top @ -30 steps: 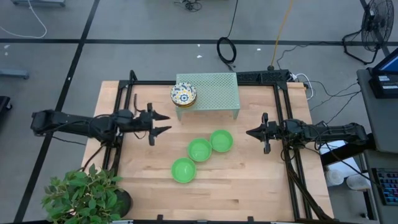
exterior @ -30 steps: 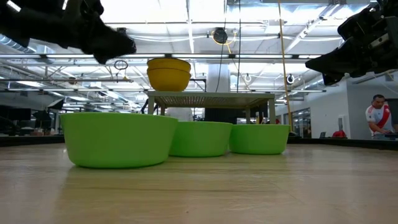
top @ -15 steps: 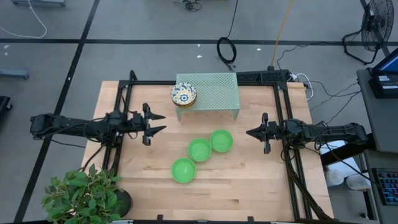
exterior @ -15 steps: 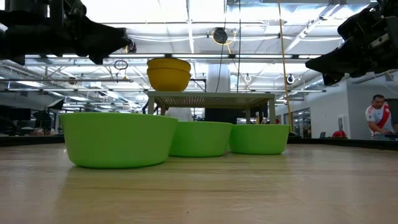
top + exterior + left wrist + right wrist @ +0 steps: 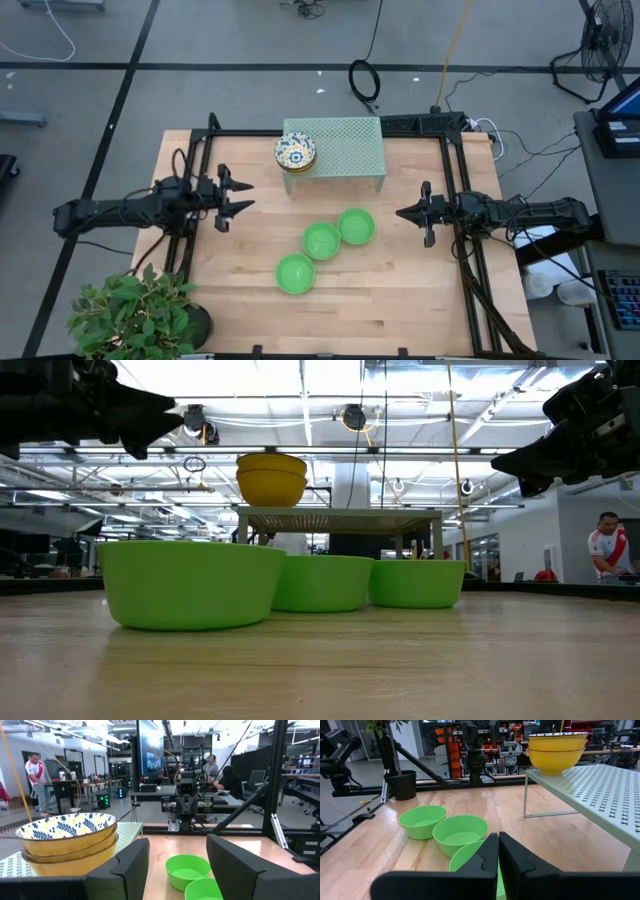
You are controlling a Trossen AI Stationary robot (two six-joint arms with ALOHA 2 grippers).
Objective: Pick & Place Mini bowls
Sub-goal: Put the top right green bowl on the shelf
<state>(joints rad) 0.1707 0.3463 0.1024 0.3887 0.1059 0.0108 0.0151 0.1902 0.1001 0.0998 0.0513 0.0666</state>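
Observation:
Three green mini bowls [image 5: 321, 240] sit rim-up in a slanting row on the wooden table, also seen in the low view [image 5: 190, 582]. A stack of patterned mini bowls [image 5: 295, 152], yellow outside, rests on the left end of the pale green mesh rack [image 5: 345, 145]; the left wrist view shows the stack [image 5: 67, 840] close by. My left gripper [image 5: 250, 196] hovers open near the table's left edge, pointing toward the bowls with nothing between its fingers. My right gripper [image 5: 400, 212] hovers shut at the right side, its tip right of the green bowls [image 5: 460, 832].
A potted plant [image 5: 135, 310] stands at the near left corner. Black frame rails [image 5: 195, 160] run along the table's left and right sides. Bare wood lies between the green bowls and the near edge. A person [image 5: 608, 545] stands in the room beyond.
My left gripper has drawn back toward the table's left edge, away from the rack and the stacked bowls, and has tipped up from a downward slant to about level. It has stayed open. The bowls have not moved.

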